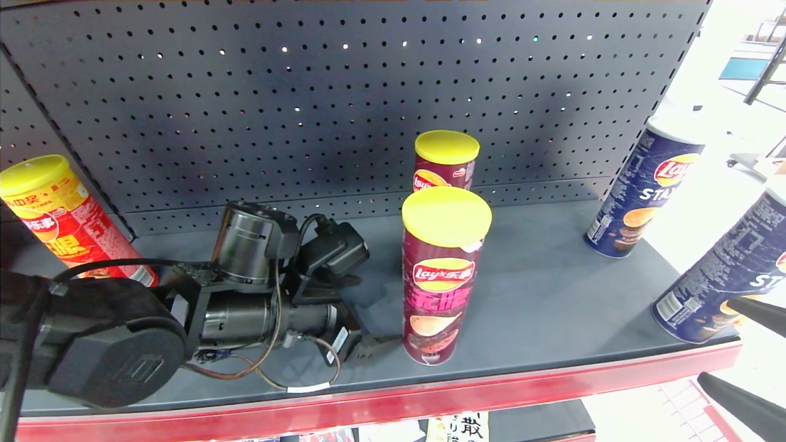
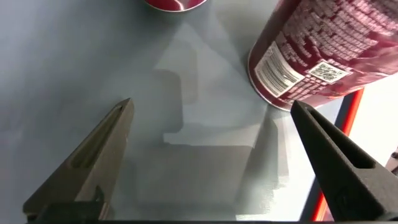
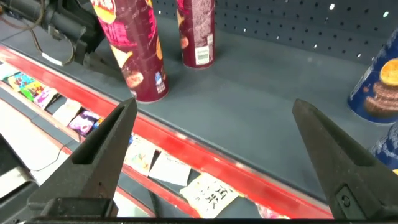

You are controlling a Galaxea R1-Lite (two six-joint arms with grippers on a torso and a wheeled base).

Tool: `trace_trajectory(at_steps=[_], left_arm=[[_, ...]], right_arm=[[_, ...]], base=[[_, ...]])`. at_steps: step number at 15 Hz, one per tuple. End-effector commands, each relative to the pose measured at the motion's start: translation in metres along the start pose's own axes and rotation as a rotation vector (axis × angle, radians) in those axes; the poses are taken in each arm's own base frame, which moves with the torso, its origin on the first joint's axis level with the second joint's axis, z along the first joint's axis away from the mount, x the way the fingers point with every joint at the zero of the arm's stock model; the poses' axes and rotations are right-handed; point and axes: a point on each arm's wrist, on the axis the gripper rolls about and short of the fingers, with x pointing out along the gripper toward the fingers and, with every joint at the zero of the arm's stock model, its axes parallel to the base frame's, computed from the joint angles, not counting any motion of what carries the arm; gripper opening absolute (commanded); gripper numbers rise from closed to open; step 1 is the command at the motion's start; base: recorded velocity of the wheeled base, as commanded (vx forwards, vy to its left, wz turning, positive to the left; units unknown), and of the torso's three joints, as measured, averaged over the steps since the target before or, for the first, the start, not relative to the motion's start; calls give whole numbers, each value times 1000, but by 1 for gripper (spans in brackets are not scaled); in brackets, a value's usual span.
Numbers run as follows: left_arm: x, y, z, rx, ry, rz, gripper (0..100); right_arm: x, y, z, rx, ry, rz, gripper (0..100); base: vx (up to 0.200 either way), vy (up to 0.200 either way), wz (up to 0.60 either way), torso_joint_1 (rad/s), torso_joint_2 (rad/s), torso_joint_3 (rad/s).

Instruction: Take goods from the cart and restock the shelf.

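Two maroon chip cans with yellow lids stand upright on the grey shelf (image 1: 546, 294), the front can (image 1: 445, 276) ahead of the back can (image 1: 445, 161). My left gripper (image 1: 367, 319) rests low over the shelf just left of the front can, open and empty. In the left wrist view the left gripper (image 2: 212, 104) spans bare shelf, with the front can (image 2: 317, 50) just off one fingertip. My right gripper (image 1: 715, 339) hangs open and empty off the shelf's right front corner. The right wrist view shows the right gripper (image 3: 216, 104) and both maroon cans (image 3: 134, 50).
A red can (image 1: 61, 221) stands at the shelf's far left behind my left arm. Two blue cans (image 1: 645, 184) (image 1: 724, 276) stand at the right end. A perforated back panel (image 1: 344, 92) closes the shelf, and a red lip (image 1: 491, 393) edges its front.
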Motion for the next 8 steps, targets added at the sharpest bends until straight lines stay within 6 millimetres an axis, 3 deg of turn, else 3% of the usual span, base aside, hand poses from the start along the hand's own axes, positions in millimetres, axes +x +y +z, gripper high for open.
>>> trace_trajectory(at_steps=[1,4,5,6,8], left_arm=[[-15,1,5,2,-27,44,100],[-58,10,8,-13,-82,195,100],[-93,9,4,-33,-114,327,100],[-103,7,2,-38,-123,363,100],[-148,-12,-17,-45,-164,492,100]], right_arm=[[-2,1,-5,1,8,2,100],[-7,1,-15,3,21,-50,100],[-12,0,-20,4,27,-129,100],[-13,-1,-22,4,28,-162,100],[-17,-3,-25,0,29,-247,100]], base=[[0,0,0,0,0,0],[0,0,0,0,0,0],[0,0,0,0,0,0],[0,0,0,0,0,0],[0,0,0,0,0,0]])
